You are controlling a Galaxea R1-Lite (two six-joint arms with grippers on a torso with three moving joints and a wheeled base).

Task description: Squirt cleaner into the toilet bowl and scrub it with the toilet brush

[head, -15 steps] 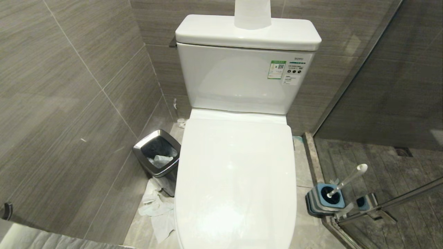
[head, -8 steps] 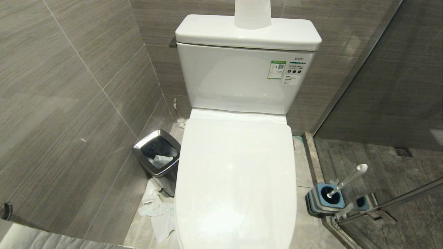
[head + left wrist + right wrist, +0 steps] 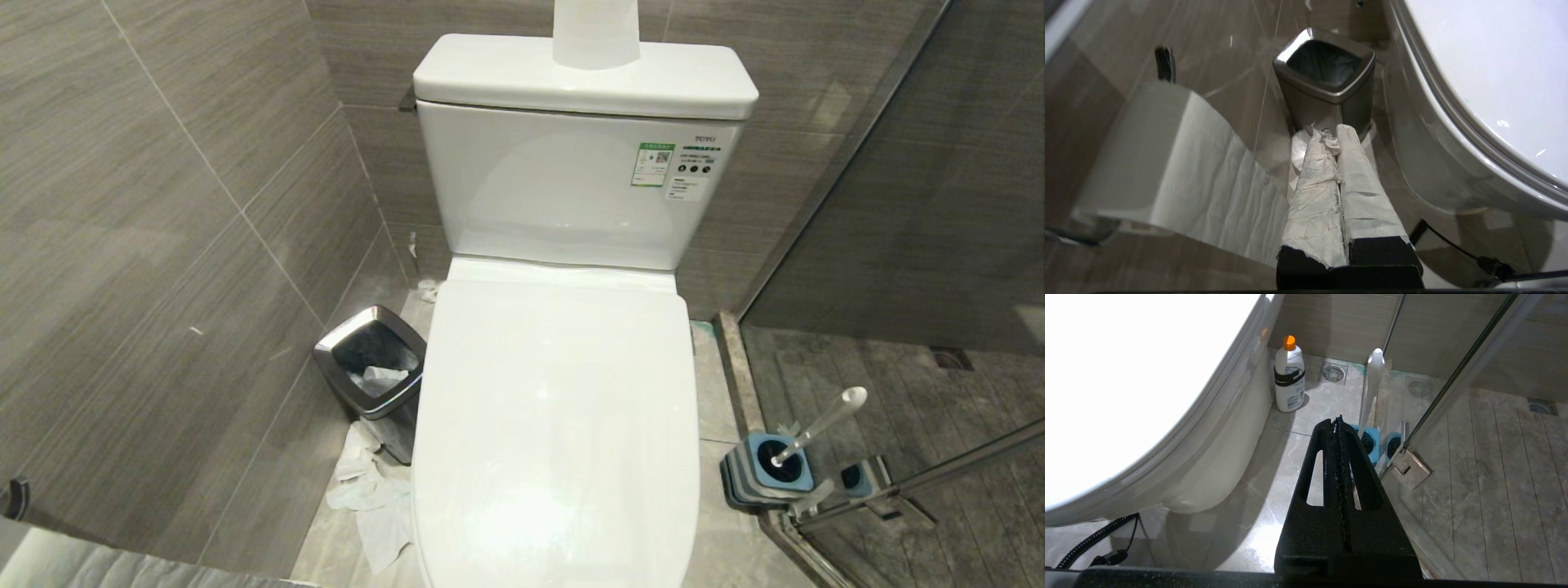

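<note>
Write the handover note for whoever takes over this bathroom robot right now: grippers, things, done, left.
Left gripper: shut, empty, fingers wrapped in paper, low beside the bin.
Right gripper: shut, empty, low near the brush holder.
Toilet: lid down.
Brush: in its holder, right of the toilet.
White bottle with orange cap: on the floor by the toilet's right side.
Done: nothing.
Left: lift lid, squirt, scrub.

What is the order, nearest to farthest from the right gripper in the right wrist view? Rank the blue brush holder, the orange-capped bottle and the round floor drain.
From the right gripper:
1. Blue brush holder, on the floor just past the fingertips.
2. Orange-capped bottle, standing beside the toilet base.
3. Round floor drain, beyond the bottle near the wall.
</note>
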